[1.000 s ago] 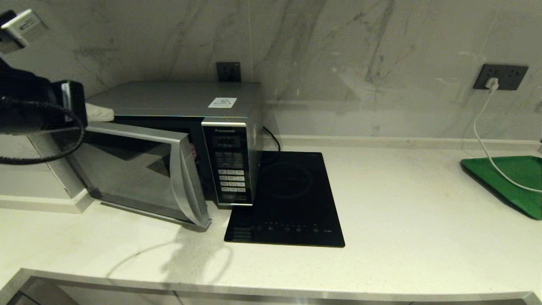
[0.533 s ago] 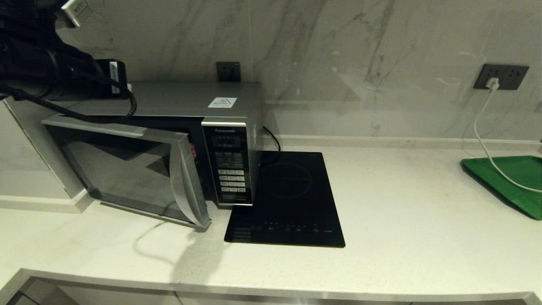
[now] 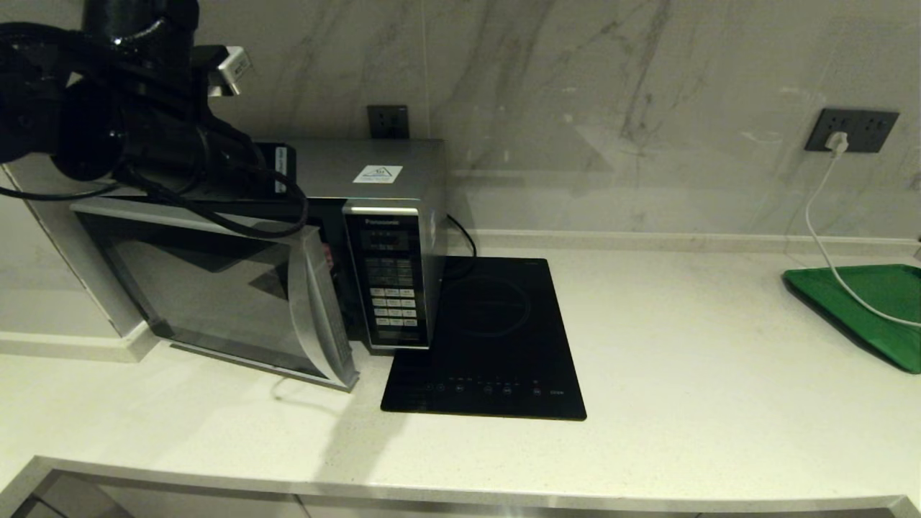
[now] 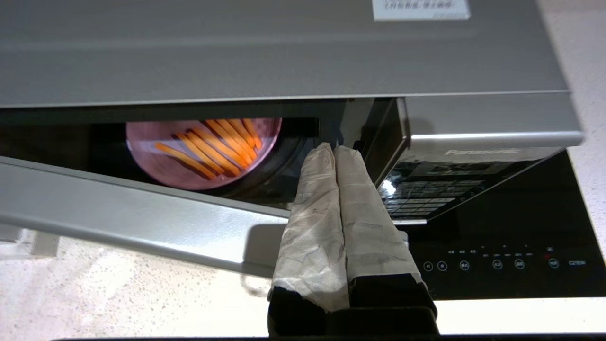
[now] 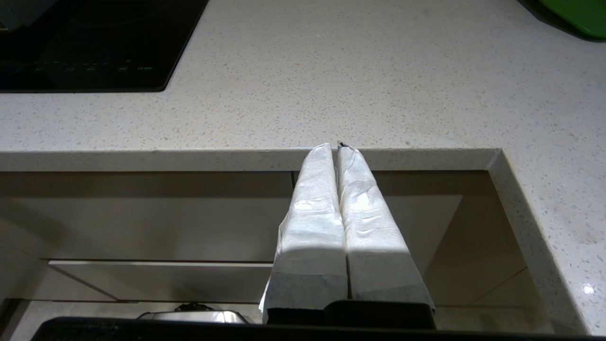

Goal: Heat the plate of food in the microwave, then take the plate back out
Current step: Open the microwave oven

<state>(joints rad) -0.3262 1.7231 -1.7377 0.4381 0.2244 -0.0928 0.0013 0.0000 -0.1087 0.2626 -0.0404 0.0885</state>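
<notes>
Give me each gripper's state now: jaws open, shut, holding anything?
Left gripper: jaws shut, holding nothing, at the gap of the microwave's part-open door.
Right gripper: jaws shut, empty, parked above the counter edge.

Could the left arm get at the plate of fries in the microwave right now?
Probably not yet. The plate of fries sits inside the microwave, but the door is only partly open, leaving a narrow gap. The left fingers, shut, hover above that gap.

Plate of food (image 4: 203, 152) half behind door (image 4: 142, 218)
</notes>
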